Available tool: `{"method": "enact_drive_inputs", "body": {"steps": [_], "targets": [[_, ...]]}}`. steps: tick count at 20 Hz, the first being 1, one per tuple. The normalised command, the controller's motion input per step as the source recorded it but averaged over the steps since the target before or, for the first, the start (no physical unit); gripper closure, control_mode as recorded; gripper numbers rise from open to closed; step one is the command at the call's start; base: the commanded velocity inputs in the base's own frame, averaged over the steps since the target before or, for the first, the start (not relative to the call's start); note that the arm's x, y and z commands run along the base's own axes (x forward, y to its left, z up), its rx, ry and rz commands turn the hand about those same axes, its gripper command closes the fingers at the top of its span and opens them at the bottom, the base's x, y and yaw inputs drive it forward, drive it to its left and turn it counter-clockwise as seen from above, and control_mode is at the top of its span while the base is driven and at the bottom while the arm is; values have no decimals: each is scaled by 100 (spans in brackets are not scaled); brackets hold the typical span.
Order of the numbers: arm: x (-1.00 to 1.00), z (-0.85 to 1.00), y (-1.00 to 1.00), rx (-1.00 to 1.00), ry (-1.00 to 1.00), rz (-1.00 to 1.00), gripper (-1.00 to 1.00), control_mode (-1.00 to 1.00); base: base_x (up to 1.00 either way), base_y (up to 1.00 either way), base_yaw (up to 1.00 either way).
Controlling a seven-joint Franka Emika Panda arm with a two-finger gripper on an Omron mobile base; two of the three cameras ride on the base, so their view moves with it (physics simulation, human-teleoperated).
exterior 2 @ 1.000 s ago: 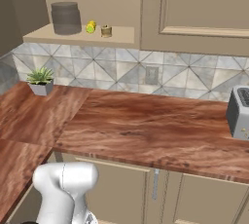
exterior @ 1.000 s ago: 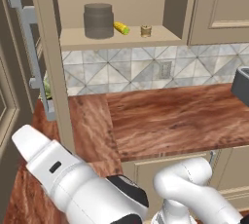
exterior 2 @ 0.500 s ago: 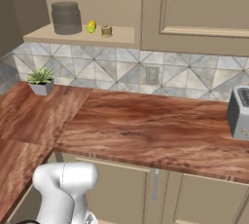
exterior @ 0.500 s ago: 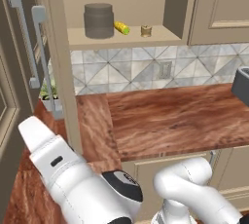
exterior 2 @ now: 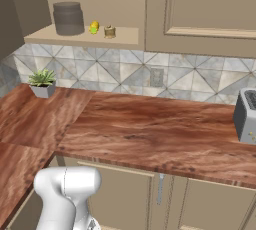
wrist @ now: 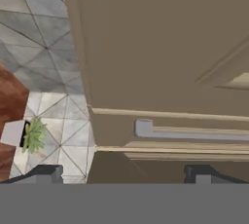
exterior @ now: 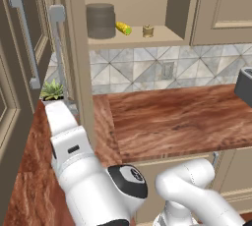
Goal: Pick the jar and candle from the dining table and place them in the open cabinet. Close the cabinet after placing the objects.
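Already the squat smoky-grey jar (exterior: 101, 20) and tiny tan candle (exterior: 147, 31) sit inside the beige wall cabinet (exterior: 138, 37); the gripper (wrist: 124, 172), wide open and empty, faces its door's grey bar handle (wrist: 189, 130) to close it.

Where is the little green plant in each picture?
Left base view: the potted plant sits at the left, low beside the cabinet door's edge.
Right base view: at the left on the counter, against the tiled wall.
Hand view: lower left, turned sideways.
Shared landmark: the grey diamond-tiled wall behind it.
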Motion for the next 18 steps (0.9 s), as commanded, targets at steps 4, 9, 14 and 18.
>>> {"method": "enact_drive_inputs", "body": {"steps": [4, 9, 14, 18], "targets": [[2, 39, -60, 13, -12, -17, -100, -100, 0, 0, 0], [0, 23, -52, 0, -19, -27, -100, -100, 0, 0, 0], [0, 9, -50, 0, -24, -33, -100, -100, 0, 0, 0], [10, 4, -58, 0, -20, -33, -100, -100, 0, 0, 0]]}}
